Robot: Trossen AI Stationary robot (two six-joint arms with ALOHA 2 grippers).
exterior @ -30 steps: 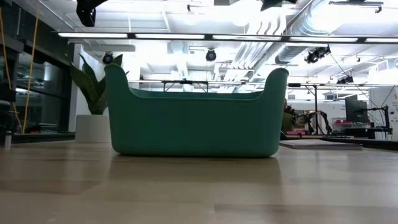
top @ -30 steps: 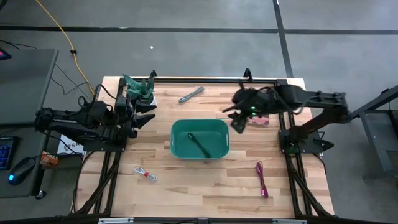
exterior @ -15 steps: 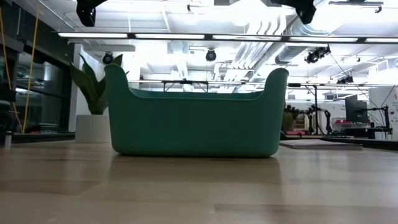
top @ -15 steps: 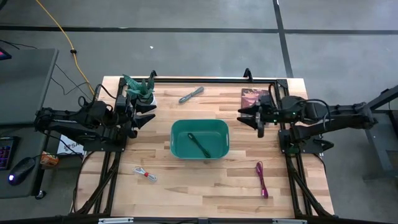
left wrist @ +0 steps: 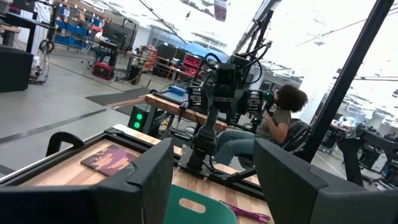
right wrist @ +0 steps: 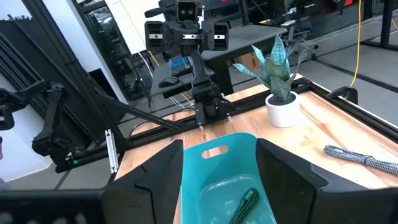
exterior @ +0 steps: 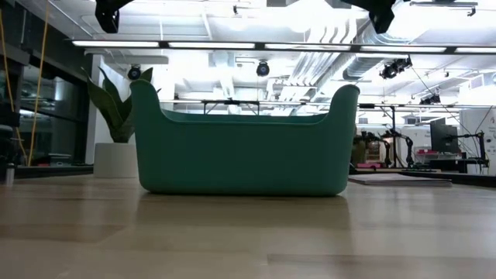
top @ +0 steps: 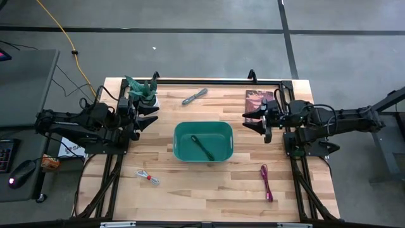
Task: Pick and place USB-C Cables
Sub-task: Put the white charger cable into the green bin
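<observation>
The teal bin (top: 203, 141) stands mid-table, and the dark green cable (top: 204, 147) lies on its floor. In the right wrist view the same green cable (right wrist: 242, 205) shows inside the bin (right wrist: 227, 180). The grey cable (top: 195, 96) lies on the table near the far edge. The white cable with a red band (top: 147, 177) lies near-left of the bin, and the magenta cable (top: 266, 182) near-right. My left gripper (top: 152, 116) hovers open left of the bin. My right gripper (top: 253, 118) hovers open right of the bin, pointing toward it. Neither touches anything.
A potted plant (top: 144, 92) stands at the far left corner, right beside my left gripper. A dark book (top: 258, 100) lies by the far right corner. A person (left wrist: 273, 118) sits beyond the table's right edge. Bare wood stretches along the near edge.
My right arm has drawn back from beside the bin's right rim toward the table's right edge. It has straightened from a bent pose into a level one. The cables and the bin have stayed where they were.
</observation>
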